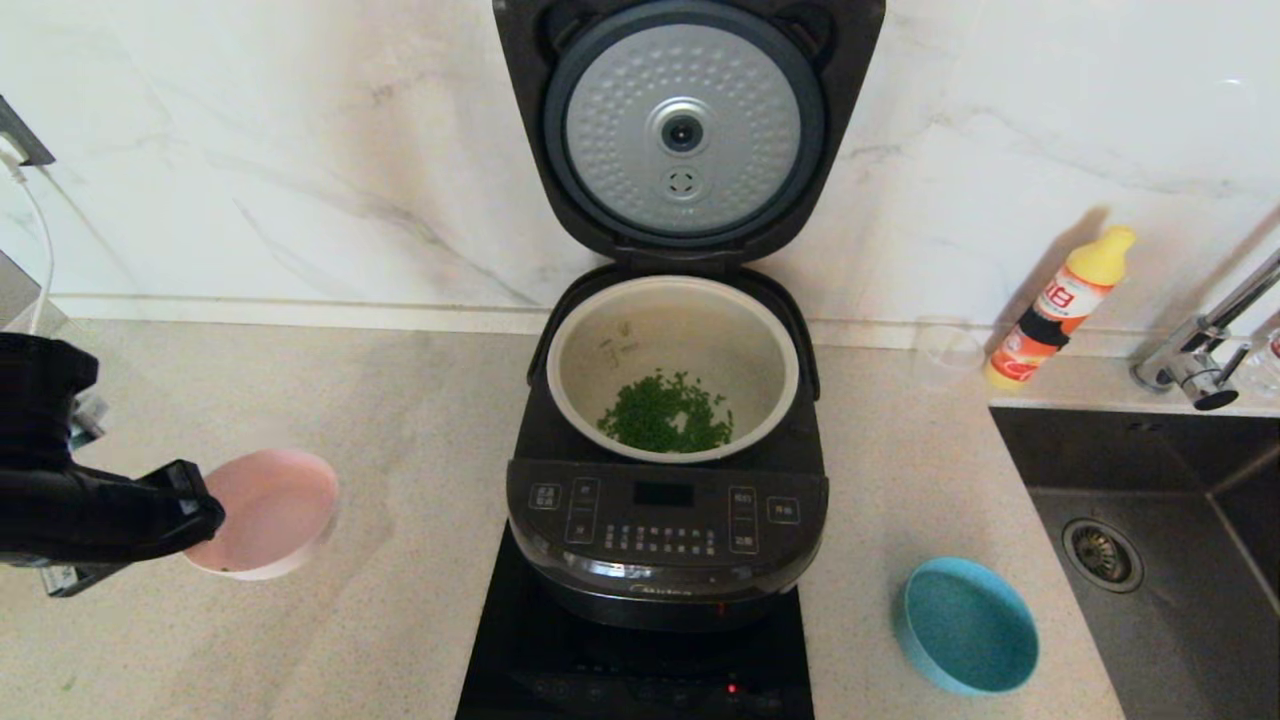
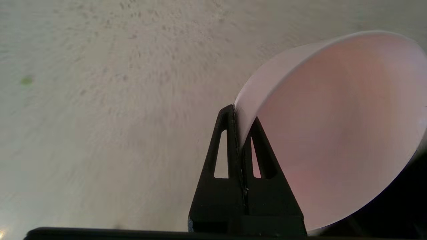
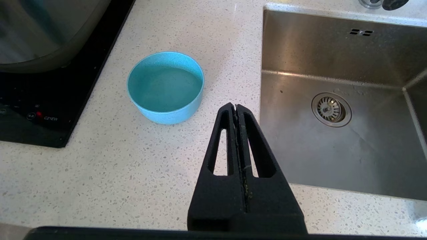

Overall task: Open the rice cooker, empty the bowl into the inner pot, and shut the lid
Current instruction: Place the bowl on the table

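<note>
The black rice cooker [image 1: 665, 530] stands in the middle with its lid [image 1: 685, 130] raised upright, the dimpled silver disc facing me. The cream inner pot [image 1: 672, 365] holds a heap of green bits [image 1: 668, 415]. My left gripper [image 1: 195, 505] is shut on the rim of the pink bowl [image 1: 270, 510], holding it tilted over the counter left of the cooker; the bowl looks empty in the left wrist view [image 2: 337, 133], where the gripper [image 2: 241, 121] pinches its wall. My right gripper [image 3: 236, 108] is shut and empty above the counter near the sink edge.
A teal bowl [image 1: 968, 625] sits right of the cooker, also in the right wrist view [image 3: 165, 86]. A steel sink [image 1: 1160, 560], tap [image 1: 1200, 355], orange bottle with yellow cap [image 1: 1060, 310] and clear cup [image 1: 945, 350] are at the right. The cooker stands on a black hob [image 1: 520, 660].
</note>
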Tool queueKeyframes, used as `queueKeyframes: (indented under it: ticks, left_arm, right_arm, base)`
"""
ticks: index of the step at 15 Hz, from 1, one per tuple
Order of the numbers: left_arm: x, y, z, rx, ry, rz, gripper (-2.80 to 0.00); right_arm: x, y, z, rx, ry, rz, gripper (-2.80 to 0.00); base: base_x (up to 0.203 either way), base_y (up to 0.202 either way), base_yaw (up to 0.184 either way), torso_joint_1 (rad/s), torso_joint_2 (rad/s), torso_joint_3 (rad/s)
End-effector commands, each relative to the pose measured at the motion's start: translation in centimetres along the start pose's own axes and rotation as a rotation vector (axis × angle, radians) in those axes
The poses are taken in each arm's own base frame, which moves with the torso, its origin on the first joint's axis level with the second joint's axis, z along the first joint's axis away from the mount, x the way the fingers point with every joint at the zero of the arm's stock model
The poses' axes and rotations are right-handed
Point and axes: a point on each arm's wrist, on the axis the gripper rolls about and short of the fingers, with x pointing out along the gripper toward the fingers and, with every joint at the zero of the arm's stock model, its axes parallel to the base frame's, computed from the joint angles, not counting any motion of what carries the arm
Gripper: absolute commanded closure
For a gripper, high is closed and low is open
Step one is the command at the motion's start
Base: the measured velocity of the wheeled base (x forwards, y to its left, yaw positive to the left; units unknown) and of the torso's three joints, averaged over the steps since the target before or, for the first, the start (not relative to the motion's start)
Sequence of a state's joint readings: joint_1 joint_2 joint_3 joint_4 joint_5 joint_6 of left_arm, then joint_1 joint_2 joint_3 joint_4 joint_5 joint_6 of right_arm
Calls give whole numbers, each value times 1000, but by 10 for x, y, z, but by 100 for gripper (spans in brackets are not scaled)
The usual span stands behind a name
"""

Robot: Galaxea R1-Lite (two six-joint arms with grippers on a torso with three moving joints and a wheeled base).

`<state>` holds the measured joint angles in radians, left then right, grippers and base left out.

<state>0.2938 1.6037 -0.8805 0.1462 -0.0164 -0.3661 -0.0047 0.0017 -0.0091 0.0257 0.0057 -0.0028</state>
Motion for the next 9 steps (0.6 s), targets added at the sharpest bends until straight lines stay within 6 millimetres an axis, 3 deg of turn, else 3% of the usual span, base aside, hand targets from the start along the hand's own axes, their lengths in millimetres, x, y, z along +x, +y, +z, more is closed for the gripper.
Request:
queueKeyframes:
  ticks: [1,5,6,9]
  left_arm:
    - [39,7,-11,-11,49,25,0]
    - [55,12,-22,-12,103,45,0]
    - [57,12,-23,-11,112,46,-280]
    - [55,9,-15,-4,79,35,-280]
  right_arm:
    - [0,0,0,0,0,0,0]
    - [0,0,0,0,0,0,0]
    - [0,0,0,0,0,0,0]
    - [0,0,0,0,0,0,0]
  base:
    - [0,0,0,0,0,0]
    - [0,0,0,0,0,0]
    - [0,0,0,0,0,0]
    - [0,0,0,0,0,0]
